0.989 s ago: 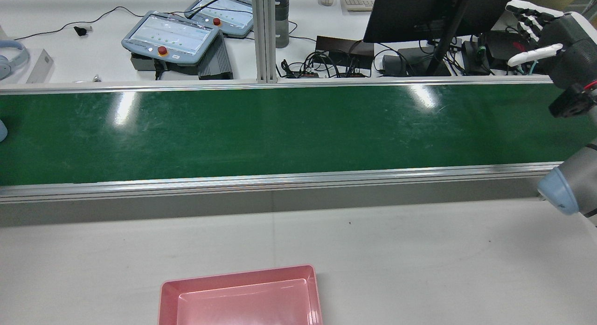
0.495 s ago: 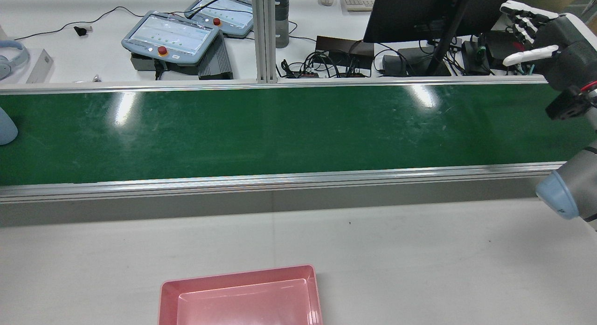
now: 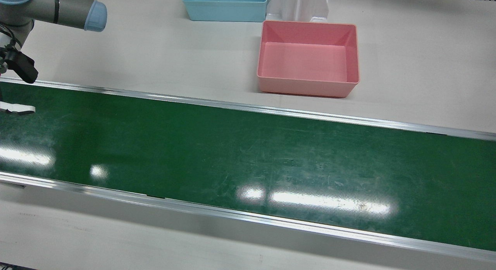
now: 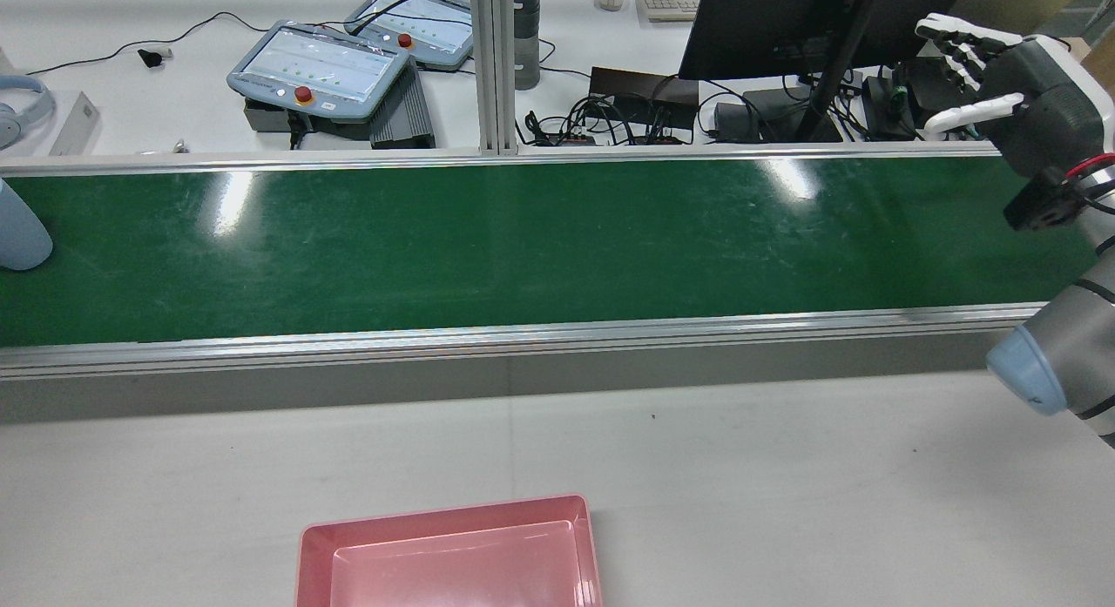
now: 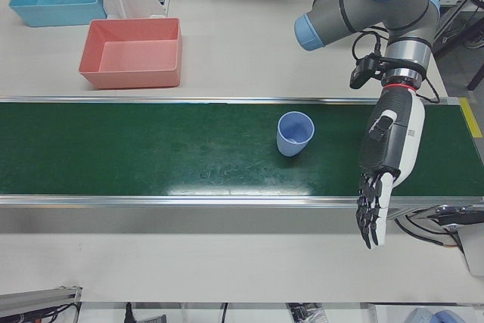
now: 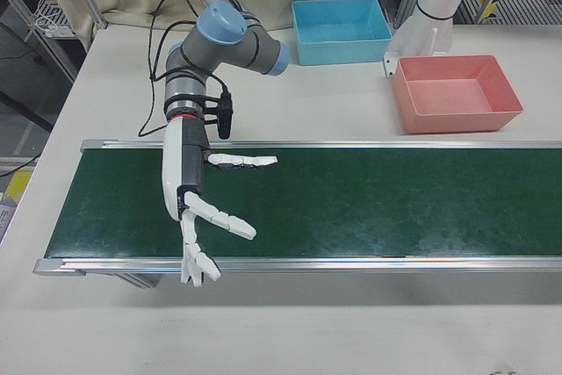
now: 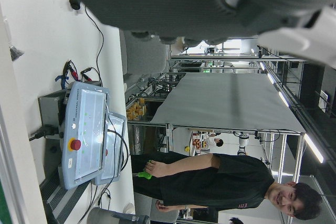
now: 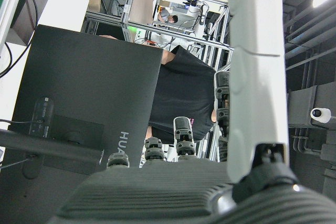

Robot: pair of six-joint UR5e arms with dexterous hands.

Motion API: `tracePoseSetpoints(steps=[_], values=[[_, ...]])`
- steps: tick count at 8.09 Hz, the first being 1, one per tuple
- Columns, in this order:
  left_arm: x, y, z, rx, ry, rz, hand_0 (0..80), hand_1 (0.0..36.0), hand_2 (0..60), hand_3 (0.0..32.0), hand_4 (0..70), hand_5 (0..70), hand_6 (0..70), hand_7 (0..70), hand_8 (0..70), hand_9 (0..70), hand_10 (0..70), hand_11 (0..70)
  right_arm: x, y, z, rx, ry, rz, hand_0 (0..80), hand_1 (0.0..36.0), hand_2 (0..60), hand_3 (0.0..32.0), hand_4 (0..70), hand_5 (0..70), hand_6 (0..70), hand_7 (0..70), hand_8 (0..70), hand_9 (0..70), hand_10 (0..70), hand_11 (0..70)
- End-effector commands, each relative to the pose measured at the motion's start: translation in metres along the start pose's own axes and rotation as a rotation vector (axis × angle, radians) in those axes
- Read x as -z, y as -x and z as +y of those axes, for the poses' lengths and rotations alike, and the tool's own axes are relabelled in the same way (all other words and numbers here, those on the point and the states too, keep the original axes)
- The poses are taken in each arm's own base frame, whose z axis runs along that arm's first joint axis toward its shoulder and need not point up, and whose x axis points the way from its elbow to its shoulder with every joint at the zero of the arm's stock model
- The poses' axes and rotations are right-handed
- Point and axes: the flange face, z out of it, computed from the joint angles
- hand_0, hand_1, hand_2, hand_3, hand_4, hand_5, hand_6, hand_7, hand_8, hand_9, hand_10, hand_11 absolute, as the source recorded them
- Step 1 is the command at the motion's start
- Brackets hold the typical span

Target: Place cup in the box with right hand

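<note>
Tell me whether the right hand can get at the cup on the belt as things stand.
Probably not yet. The cup stands upright on the green belt near the left hand, while the open right hand hovers over the opposite end. Nothing blocks the belt between them.

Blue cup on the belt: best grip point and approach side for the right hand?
Take the blue cup around its side wall below the rim, coming in level along the green belt. It stands upright, mouth up, with bare belt all round. The right hand is open, fingers spread, over the belt's other end.
</note>
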Motion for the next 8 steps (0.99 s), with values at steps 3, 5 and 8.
tracePoseSetpoints(steps=[3,5,8], values=[[0.0,0.0,0.001,0.0,0.001,0.0,0.0,0.0,0.0,0.0,0.0,0.0,0.0,0.0,0.0,0.0,0.0,0.0,0.016,0.001,0.02,0.016,-0.092,0.041,72.1,15.2,0.0,0.0,22.6,6.9,6.8,22.5,3.3,9.0,0.1,2.5],[0.0,0.0,0.0,0.0,0.0,0.0,0.0,0.0,0.0,0.0,0.0,0.0,0.0,0.0,0.0,0.0,0.0,0.0,0.018,0.001,0.025,0.015,-0.086,0.042,66.1,10.8,0.0,0.0,24.2,6.0,6.8,24.5,2.7,8.7,0.0,0.9],[0.0,0.0,0.001,0.0,0.001,0.0,0.0,0.0,0.0,0.0,0.0,0.0,0.0,0.0,0.0,0.0,0.0,0.0,0.021,-0.018,0.028,0.014,-0.086,0.077,60.0,8.6,0.0,0.0,23.1,5.0,6.6,24.3,2.8,9.0,0.0,0.9]])
